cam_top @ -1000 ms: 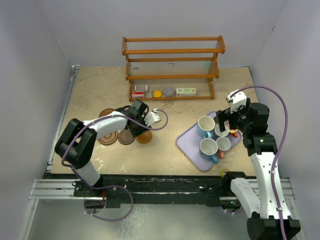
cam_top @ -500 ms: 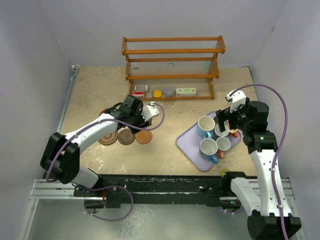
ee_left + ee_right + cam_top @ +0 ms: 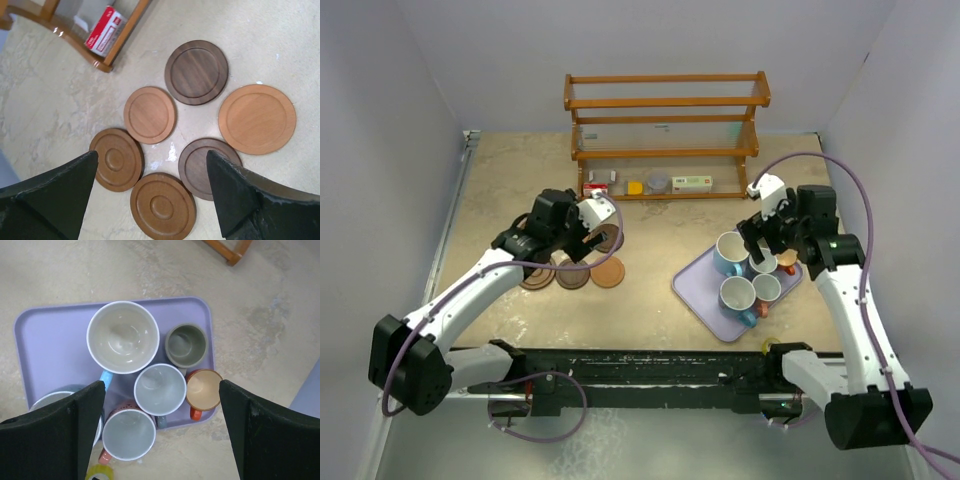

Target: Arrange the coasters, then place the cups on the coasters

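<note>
Since the earlier frames the left arm has swung back and lifted off the coasters [image 3: 609, 272], while the right arm has leaned in over the tray [image 3: 705, 300]. From above, the left gripper [image 3: 578, 240] hangs elbow-out above the discs, and the right gripper [image 3: 762, 243] points down at the cups [image 3: 737, 293], probably lining up a first pick. On the left wrist view, the left gripper [image 3: 151, 155] stands wide with nothing in it; all six coasters [image 3: 149, 115] lie flat in a tight cluster, so they likely need more spacing for mugs. On the right wrist view, the right gripper [image 3: 161, 385] is also spread wide and empty above the cups [image 3: 123, 337], which are packed together on the lavender tray [image 3: 50, 340]
</note>
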Motion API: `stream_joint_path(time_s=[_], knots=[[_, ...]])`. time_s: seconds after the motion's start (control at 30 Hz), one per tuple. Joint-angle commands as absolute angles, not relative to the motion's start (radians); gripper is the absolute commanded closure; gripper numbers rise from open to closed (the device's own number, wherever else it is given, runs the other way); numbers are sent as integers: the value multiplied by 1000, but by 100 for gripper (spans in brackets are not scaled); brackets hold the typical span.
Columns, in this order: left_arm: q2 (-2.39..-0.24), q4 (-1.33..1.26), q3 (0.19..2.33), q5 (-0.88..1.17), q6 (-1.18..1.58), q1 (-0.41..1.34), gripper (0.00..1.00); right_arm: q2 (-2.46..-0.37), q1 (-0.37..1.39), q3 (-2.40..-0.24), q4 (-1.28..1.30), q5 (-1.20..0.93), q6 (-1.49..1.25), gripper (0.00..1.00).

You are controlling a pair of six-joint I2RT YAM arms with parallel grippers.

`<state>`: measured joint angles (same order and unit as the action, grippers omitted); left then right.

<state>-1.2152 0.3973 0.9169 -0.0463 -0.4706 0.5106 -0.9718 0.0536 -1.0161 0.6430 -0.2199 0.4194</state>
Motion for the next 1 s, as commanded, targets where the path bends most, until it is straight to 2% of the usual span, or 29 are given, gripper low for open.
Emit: stream_joint_path(time_s=[0.0,0.27,0.67,0.97], knots=[[-1132,342,896,-69,-430,476,13,-1033,84,-1074,696,-198,537,4],[-1056,340,840,-54,-422,442,13,-1187,191,-1124,754,-178,705,9],[-986,321,785,-7,-441,404,14,-1447,202,-1256,811,-175,869,22],[-991,297,772,20,-445,404,15,-1548,200,-1283,827,-193,777,35]])
